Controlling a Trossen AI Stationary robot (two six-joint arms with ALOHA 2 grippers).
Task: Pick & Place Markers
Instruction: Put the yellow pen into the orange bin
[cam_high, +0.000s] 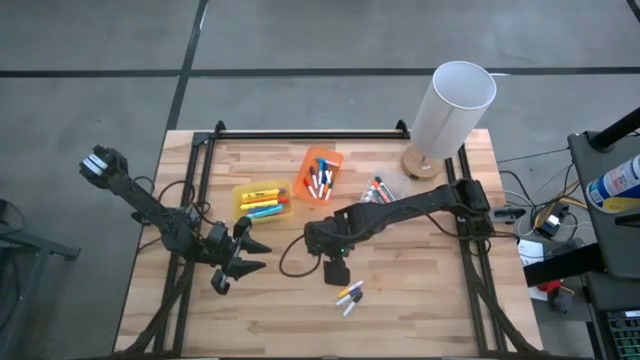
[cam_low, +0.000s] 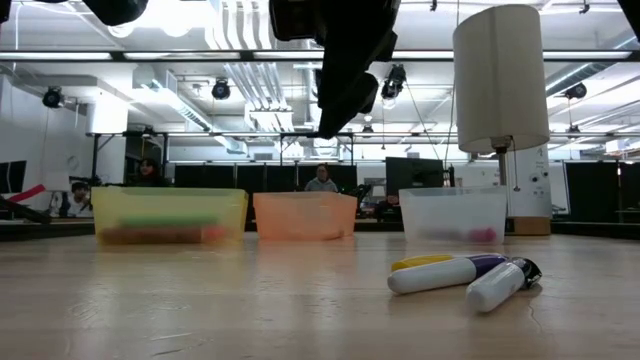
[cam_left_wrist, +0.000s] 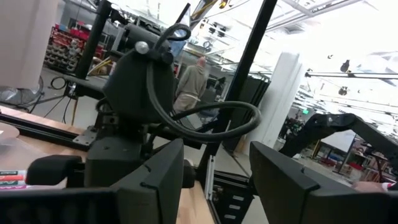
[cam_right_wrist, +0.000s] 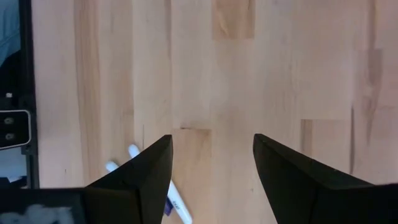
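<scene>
A small cluster of loose markers (cam_high: 349, 296) lies flat on the wooden table (cam_high: 420, 300) near its front middle; the low view shows white barrels with yellow, purple and dark ends (cam_low: 460, 272). My right gripper (cam_high: 336, 270) hangs open above the table, just to the far side of them, fingers pointing steeply down. In the right wrist view its fingers (cam_right_wrist: 211, 140) frame bare wood, and two white markers (cam_right_wrist: 132, 152) peek out beside one finger. More markers fill the yellow bin (cam_high: 263, 200), orange bin (cam_high: 320, 175) and clear bin (cam_high: 378, 190). My left gripper (cam_high: 258, 255) waits open at the left, raised.
A white cylindrical lamp (cam_high: 450, 105) on a round wooden base stands at the far right. The three bins sit in a row across the table's far half (cam_low: 305, 215). Black frame rails run along the left, right and far edges. People show in the room beyond.
</scene>
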